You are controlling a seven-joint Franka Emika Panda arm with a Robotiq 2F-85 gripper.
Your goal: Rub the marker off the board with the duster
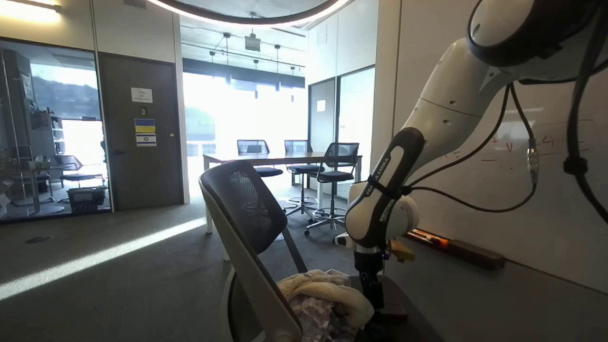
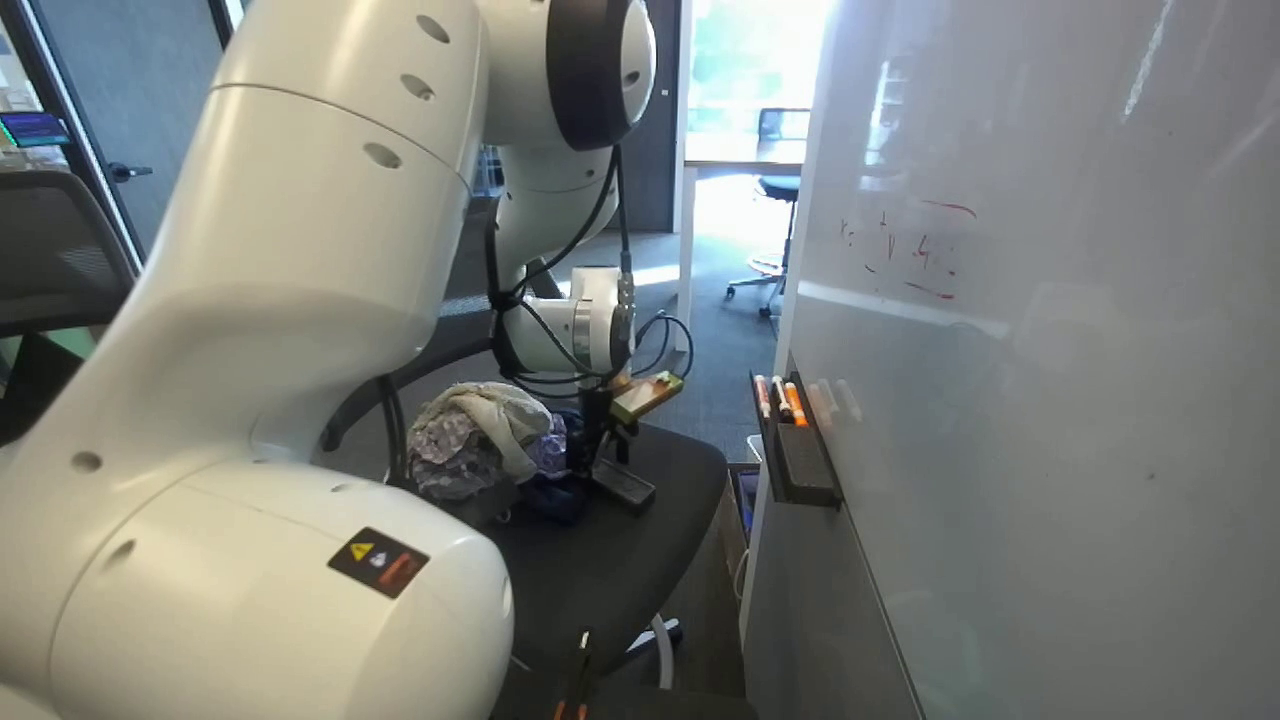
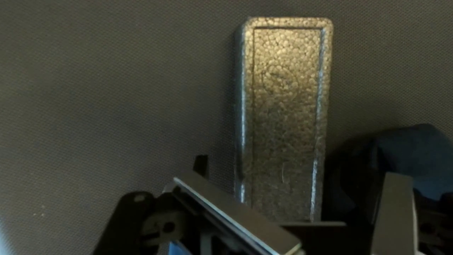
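Note:
The duster point(image 3: 283, 117) is a dark rectangular block with a rimmed top. It lies flat on the dark chair seat point(image 2: 660, 540), and shows in both exterior views point(image 1: 394, 312) point(image 2: 622, 484). My gripper point(image 3: 318, 216) points down at the duster's near end, with its fingers apart and nothing held between them. The left finger covers part of that end in the wrist view; I cannot tell if a finger touches it. In an exterior view the gripper point(image 2: 598, 455) is low over the seat. The whiteboard point(image 2: 1080, 420) carries red marker strokes point(image 2: 922, 252), upper left there.
A heap of cloths point(image 2: 475, 440) lies on the seat beside the gripper, with dark blue fabric close to the duster. A tray point(image 2: 775, 490) on the board holds several markers point(image 2: 782, 400) and a dark block point(image 2: 806, 460). The chair back point(image 1: 244, 204) rises beside the heap.

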